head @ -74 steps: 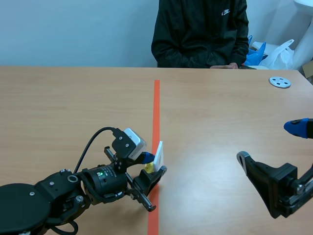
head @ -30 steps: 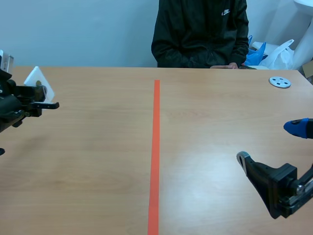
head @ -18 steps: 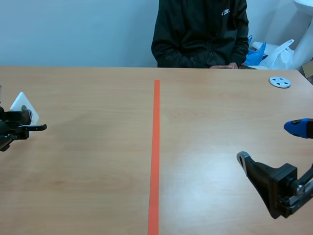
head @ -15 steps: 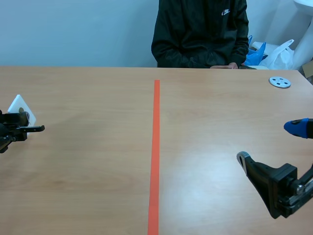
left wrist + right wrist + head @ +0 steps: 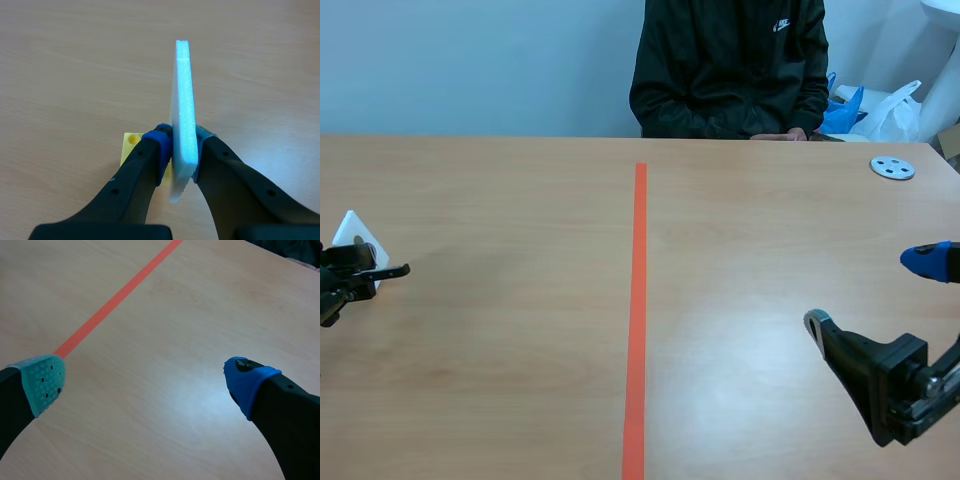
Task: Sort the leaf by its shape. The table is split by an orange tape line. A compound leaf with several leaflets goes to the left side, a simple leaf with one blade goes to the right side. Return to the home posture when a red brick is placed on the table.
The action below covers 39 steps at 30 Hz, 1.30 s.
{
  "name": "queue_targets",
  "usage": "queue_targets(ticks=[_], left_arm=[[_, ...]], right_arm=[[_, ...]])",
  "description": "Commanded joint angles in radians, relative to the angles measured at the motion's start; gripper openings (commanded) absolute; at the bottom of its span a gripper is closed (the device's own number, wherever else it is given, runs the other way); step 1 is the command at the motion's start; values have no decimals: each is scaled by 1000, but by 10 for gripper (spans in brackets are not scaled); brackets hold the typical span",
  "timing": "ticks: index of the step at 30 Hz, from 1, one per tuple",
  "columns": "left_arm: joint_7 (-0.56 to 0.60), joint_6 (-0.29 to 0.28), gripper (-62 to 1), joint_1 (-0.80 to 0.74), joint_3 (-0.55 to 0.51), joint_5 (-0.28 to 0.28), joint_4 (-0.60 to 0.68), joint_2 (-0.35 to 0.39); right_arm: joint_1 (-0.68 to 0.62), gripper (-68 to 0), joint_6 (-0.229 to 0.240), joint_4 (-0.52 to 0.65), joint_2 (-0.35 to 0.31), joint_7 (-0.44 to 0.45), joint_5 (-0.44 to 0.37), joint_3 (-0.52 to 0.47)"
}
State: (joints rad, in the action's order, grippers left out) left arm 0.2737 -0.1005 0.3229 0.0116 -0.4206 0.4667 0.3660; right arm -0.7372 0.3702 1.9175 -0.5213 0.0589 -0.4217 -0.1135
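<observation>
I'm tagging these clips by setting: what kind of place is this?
Probably a robotics lab: a wooden table split by an orange tape line, a black robot arm, a person seated across.

Low frontal overview, two close downward wrist views, shared tabletop [image 5: 520,350]

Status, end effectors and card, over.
Left end effector shut on white foam card, far left of tape. Right end effector open, empty. Grey disc far right, no obstruction.
</observation>
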Motion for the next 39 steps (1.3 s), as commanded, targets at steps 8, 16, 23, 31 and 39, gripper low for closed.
queue_targets(ticks=[8,16,23,31,39], left_arm=[[-13,1,-577,21,0,27,22,11],[-13,1,-513,21,1,40,22,11],[-13,1,-439,21,1,40,22,12],[-1,0,-269,21,1,40,28,29],[-35,-23,-96,-18,1,39,161,84]], right_arm=[[8,4,-4,10,-2,14,-4,-10],[8,4,-4,10,-2,14,-4,-10],[8,4,-4,10,-2,14,-4,-10],[8,4,-4,10,-2,15,-4,-10],[8,4,-4,10,-2,14,-4,-10]])
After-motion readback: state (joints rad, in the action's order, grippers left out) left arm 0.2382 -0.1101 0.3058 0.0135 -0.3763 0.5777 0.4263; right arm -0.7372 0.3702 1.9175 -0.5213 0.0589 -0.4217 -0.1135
